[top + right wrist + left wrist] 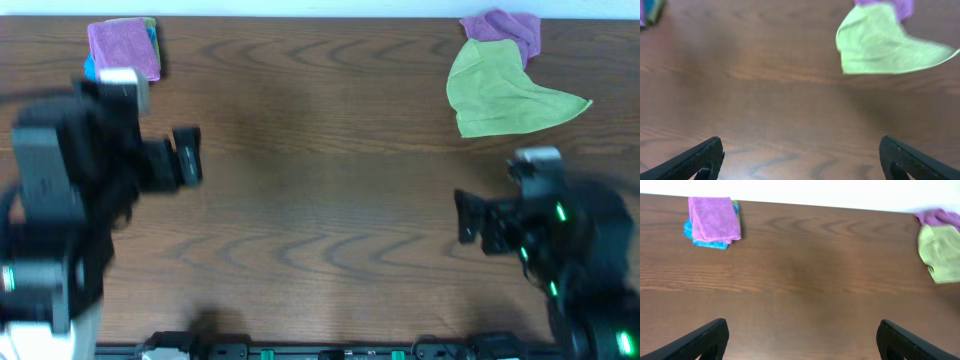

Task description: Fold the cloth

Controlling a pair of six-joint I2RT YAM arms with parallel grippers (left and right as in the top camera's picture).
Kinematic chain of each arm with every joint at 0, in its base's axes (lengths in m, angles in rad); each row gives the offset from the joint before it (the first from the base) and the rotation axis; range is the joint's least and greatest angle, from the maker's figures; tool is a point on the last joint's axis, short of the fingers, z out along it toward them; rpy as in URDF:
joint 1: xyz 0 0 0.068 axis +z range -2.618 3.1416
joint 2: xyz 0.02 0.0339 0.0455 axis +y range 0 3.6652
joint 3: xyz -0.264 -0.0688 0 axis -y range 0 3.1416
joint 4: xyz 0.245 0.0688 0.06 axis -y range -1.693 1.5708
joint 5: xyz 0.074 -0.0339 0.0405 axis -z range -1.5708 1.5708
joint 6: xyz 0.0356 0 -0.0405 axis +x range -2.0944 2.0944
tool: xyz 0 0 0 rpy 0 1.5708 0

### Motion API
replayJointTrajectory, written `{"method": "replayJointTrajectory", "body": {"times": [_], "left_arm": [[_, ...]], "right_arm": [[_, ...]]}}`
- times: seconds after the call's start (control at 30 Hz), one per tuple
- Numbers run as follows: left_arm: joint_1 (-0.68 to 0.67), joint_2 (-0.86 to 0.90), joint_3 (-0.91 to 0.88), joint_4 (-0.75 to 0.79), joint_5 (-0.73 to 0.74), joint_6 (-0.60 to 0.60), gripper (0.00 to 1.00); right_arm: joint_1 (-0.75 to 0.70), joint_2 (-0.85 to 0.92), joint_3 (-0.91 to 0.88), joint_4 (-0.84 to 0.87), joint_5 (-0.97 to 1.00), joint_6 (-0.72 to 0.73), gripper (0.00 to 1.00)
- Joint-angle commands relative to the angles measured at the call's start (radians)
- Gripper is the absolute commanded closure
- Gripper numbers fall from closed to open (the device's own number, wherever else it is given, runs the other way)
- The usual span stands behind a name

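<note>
A folded light purple cloth (pixel 124 48) lies on a stack of blue and green cloths at the far left; it also shows in the left wrist view (pixel 714 220). A crumpled purple cloth (pixel 502 27) lies at the far right, partly under a lime-green cloth (pixel 500 92). No white tag shows on either, so I cannot tell which is the tagged cloth. My left gripper (pixel 188 155) is open and empty above bare table (pixel 802 332), in front of the stack. My right gripper (pixel 468 217) is open and empty (pixel 800 150), in front of the green cloth (pixel 880 42).
The brown wooden table (pixel 320 180) stretches between the two arms. The blue and green cloths (pixel 702 239) under the folded purple one sit near the table's back edge. Both arm bodies look blurred in the overhead view.
</note>
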Motion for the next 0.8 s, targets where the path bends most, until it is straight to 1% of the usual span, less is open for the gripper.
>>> {"method": "replayJointTrajectory", "body": {"times": [0.0, 0.17, 0.27, 0.33, 0.47, 0.57, 0.77], "left_arm": [[-0.058, -0.121, -0.168, 0.040, -0.104, -0.015, 0.04], [-0.081, -0.305, -0.439, 0.110, -0.100, -0.050, 0.04], [-0.081, -0.396, -0.586, 0.171, -0.061, -0.064, 0.04], [-0.081, -0.434, -0.645, 0.212, -0.032, -0.065, 0.04], [-0.081, -0.453, -0.675, 0.277, -0.031, -0.068, 0.05], [-0.081, -0.452, -0.675, 0.296, -0.031, -0.068, 0.05], [-0.081, -0.451, -0.675, 0.286, -0.034, -0.067, 0.04]], "right_arm": [[-0.007, -0.107, -0.074, 0.012, 0.009, -0.008, 0.01], [-0.007, -0.236, -0.243, 0.065, -0.046, 0.100, 0.01], [-0.007, -0.277, -0.323, 0.096, -0.056, 0.140, 0.01], [-0.007, -0.283, -0.348, 0.126, -0.054, 0.163, 0.01], [-0.007, -0.281, -0.353, 0.181, -0.053, 0.178, 0.01], [-0.008, -0.280, -0.353, 0.205, -0.026, 0.177, 0.01], [-0.008, -0.280, -0.353, 0.101, -0.018, 0.177, 0.01]]}}
